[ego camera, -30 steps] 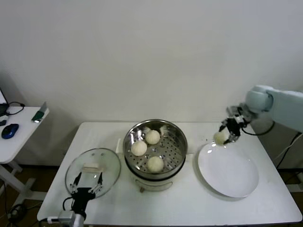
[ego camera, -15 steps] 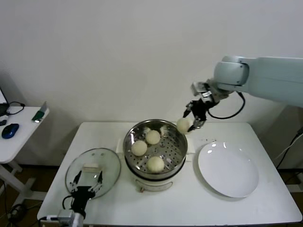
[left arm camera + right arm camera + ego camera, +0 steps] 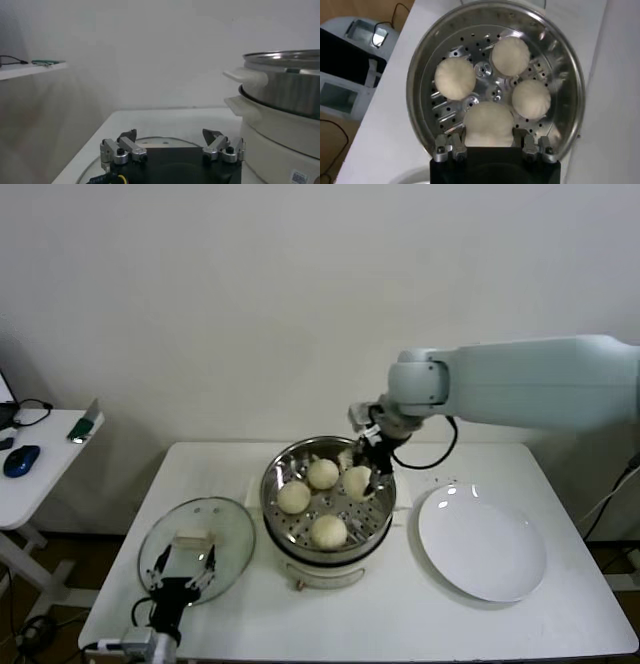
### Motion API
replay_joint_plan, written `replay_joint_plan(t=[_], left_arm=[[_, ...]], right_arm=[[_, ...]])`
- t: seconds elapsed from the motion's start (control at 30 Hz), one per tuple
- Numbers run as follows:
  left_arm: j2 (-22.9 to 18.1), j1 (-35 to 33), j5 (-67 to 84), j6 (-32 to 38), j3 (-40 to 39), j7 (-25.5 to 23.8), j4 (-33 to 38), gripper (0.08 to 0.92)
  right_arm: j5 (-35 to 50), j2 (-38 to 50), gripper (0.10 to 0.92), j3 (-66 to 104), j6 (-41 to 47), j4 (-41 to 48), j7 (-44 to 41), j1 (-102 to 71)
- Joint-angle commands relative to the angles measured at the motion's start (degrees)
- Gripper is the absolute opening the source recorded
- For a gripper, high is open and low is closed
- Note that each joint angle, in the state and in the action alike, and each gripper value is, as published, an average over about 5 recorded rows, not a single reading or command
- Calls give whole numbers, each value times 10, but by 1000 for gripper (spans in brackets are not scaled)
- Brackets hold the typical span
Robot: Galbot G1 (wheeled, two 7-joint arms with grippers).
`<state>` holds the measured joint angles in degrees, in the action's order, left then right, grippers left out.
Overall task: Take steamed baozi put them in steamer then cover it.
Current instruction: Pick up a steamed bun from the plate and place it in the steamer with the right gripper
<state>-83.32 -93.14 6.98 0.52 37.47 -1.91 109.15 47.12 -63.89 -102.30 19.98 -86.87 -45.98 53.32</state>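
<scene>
The steamer [image 3: 270, 489] stands mid-table with three steamed baozi [image 3: 322, 474] on its perforated tray [image 3: 485, 92]. A further baozi [image 3: 488, 124] hangs just above the tray's right side, and my right gripper [image 3: 368, 469] is shut on it, its fingers [image 3: 456, 146] pressed to both sides. The cover [image 3: 197, 546], a glass lid with a cream block handle [image 3: 192, 538], lies flat on the table left of the steamer. My left gripper [image 3: 183, 569] hovers open over the cover's near half, touching nothing. In the left wrist view that gripper [image 3: 170, 137] spans the lid's handle [image 3: 159, 144].
A flat white plate [image 3: 482, 544] lies to the right of the steamer, bare. A side table [image 3: 40, 454] with a mouse and small items stands at the far left. The steamer's white base and handles [image 3: 247, 77] rise beside the left gripper.
My right arm swung left from above the plate to over the steamer, carrying the baozi and lowering it toward the tray. The left gripper stayed put.
</scene>
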Motion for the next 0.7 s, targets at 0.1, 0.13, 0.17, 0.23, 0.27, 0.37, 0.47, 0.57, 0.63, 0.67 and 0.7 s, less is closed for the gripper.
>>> replay_joint_plan(t=[0.1,0.13,0.17,0.23,0.27,0.37,0.47,0.57,0.63,0.67,0.7], left_arm=[[-1,2,3,2,2,0,-7,823],[-1,3,3,2,2,0,-7,823],[-1,3,3,2,2,0,-7,823],[-1,3,4,2,2,0,-7,823],[0,3,4,2,2,0,-7,823],[0,3,5,2,3,0,-8,823],[0,3,5,2,3,0,-8,823],[0,4,5,2,2,0,-8,823],[0,4,5,2,2,0,-8,823],[0,4,5,2,2,0,-8,823],[0,4,5,2,3,0,-8,823]], right_arm=[[-49,-38,630,7,11,52,14,-78],[-50,-38,630,7,10,52,14,-78],[-53,-38,631,6,10,51,13,-79],[-57,-37,631,5,10,50,12,-79],[-60,-37,631,5,10,50,12,-79],[-67,-34,631,3,9,50,12,-80],[-69,-33,633,3,9,50,12,-82],[-67,-32,629,5,6,49,12,-85],[-66,-32,629,7,4,51,14,-86],[-65,-31,630,9,3,53,15,-86],[-64,-31,635,11,1,54,16,-85]])
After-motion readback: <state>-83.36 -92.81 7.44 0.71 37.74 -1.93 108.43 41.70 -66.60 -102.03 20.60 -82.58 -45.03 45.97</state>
